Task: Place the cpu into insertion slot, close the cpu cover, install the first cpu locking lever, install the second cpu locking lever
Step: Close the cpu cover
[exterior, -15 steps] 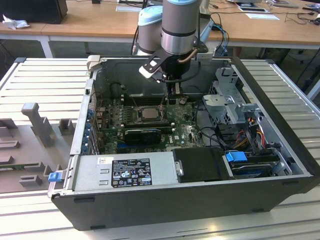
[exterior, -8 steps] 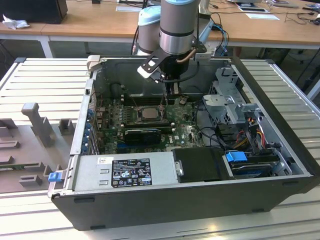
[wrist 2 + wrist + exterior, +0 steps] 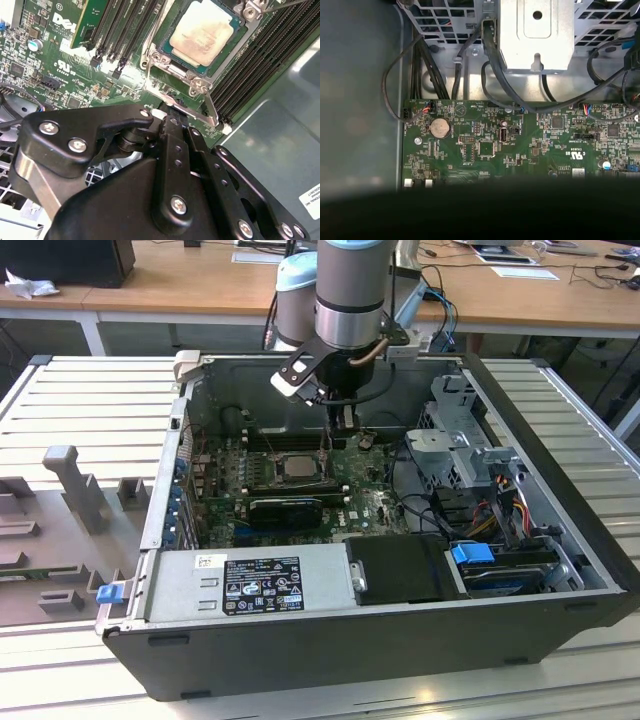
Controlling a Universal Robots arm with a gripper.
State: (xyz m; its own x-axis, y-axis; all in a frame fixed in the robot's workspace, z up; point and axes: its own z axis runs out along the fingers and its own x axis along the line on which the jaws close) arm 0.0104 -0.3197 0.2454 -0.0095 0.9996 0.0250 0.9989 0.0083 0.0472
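The cpu [image 3: 202, 32], a pale beige-silver square, lies in the insertion slot [image 3: 173, 68] on the green motherboard. The silver cpu cover [image 3: 154, 59] stands open beside it. Its thin metal frame runs along the near side of the socket, and a rod [image 3: 280, 5] shows at the far corner. My black gripper [image 3: 172, 120] is shut, with its tip right at the open cover. In the exterior view the gripper [image 3: 340, 428] hangs inside the open case just behind the cpu [image 3: 297, 467].
Long black memory slots [image 3: 117, 30] flank the socket on both sides. A grey power supply [image 3: 250, 585] fills the case front. A metal drive cage [image 3: 460, 435] and cables [image 3: 505, 495] stand at the exterior view's right. A coin battery [image 3: 440, 128] sits on the board.
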